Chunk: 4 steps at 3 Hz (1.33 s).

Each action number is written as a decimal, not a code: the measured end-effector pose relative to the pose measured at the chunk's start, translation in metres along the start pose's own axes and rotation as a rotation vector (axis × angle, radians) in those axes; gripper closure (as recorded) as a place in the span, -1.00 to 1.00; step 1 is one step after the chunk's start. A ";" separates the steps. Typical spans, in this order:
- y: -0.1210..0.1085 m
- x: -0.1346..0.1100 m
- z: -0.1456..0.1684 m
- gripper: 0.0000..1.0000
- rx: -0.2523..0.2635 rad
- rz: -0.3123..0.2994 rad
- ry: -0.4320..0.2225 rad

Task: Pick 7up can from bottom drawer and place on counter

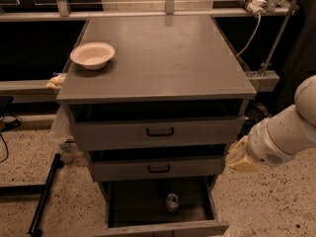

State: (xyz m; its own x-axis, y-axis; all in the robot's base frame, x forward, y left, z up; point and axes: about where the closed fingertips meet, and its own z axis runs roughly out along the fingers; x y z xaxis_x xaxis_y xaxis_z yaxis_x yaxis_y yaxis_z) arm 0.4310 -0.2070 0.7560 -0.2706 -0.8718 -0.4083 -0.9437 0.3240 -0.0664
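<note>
- The 7up can [172, 202] stands upright near the middle of the open bottom drawer [163, 228].
- The gripper [241, 157] hangs beside the cabinet's right side, so the can lies lower and leftward.
- I cannot tell whether the gripper is open or closed.
- The counter [168, 58] lies above.

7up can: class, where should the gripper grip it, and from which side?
Grip the can around its side wall near the top, coming from above: it seems upright in the open drawer, whose walls block sideways reach. The gripper hangs right of the middle drawer.
</note>
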 end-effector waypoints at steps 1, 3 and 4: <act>0.005 0.015 0.026 1.00 -0.015 0.011 -0.015; 0.034 0.058 0.190 1.00 -0.022 0.029 -0.228; 0.034 0.058 0.190 1.00 -0.022 0.029 -0.229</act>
State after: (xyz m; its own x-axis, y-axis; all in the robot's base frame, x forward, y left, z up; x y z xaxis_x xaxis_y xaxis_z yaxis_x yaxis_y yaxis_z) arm 0.4196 -0.1765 0.5572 -0.2501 -0.7554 -0.6056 -0.9407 0.3376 -0.0326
